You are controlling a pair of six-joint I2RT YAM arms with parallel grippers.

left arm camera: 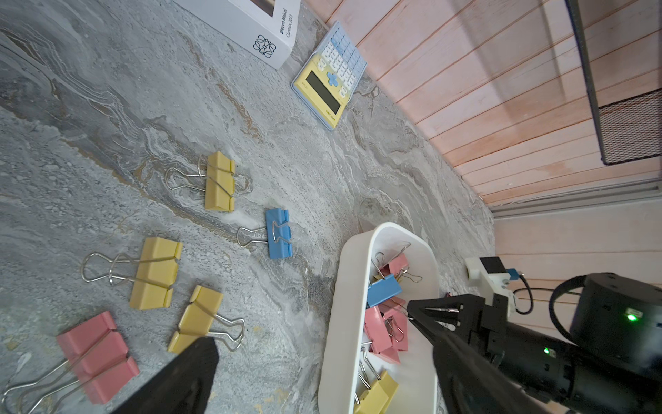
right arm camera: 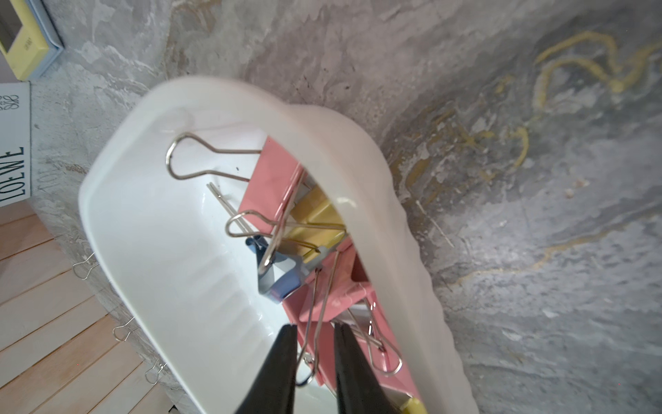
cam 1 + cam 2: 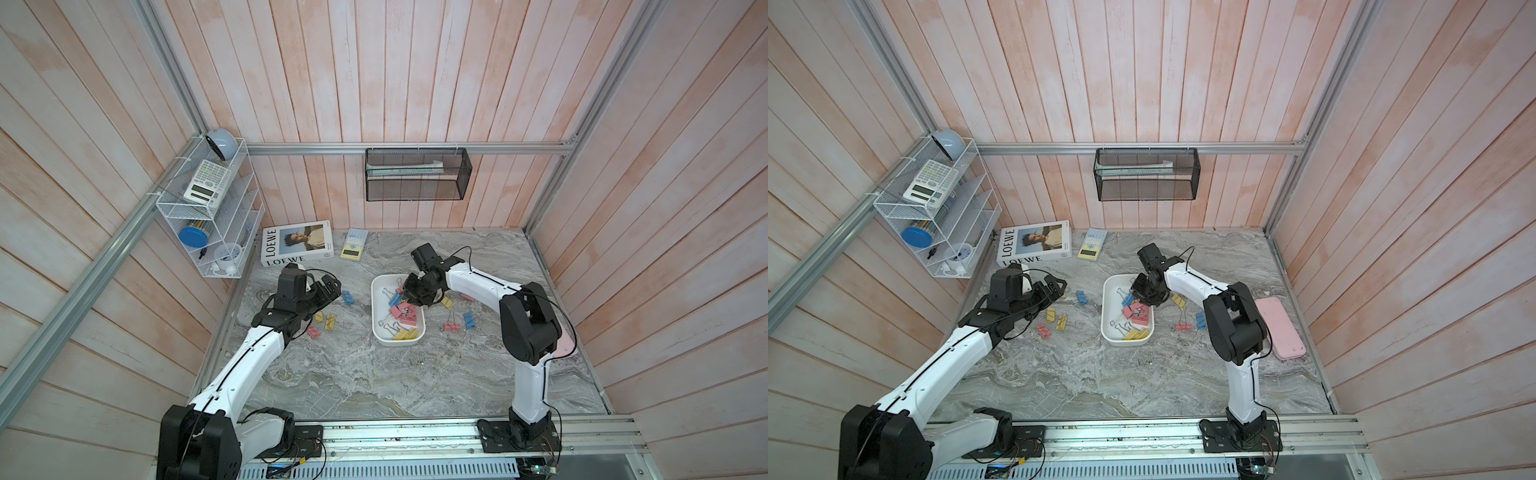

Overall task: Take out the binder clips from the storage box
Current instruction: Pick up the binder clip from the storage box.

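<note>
The white storage box [image 3: 376, 320] sits mid-table and holds several pink, yellow and blue binder clips [image 3: 405, 333]. My right gripper [image 2: 315, 328] reaches down into it. Its jaws stand nearly together on the silver wire handle of a pink binder clip [image 2: 344, 297] that lies among the pile against the box wall [image 2: 376, 200]. My left gripper [image 3: 334, 286] hovers wide open left of the box, with nothing between its fingers. On the marble under it lie loose yellow, blue and pink clips [image 1: 279, 233]. More clips [image 3: 469, 320] lie right of the box.
A LOEWE book [image 3: 297, 243] and a yellow calculator [image 3: 354, 244] lie by the back wall. On the walls hang a black mesh basket [image 3: 417, 174] and a white wire rack [image 3: 210, 212]. Behind the right arm lies a pink case [image 3: 1280, 328].
</note>
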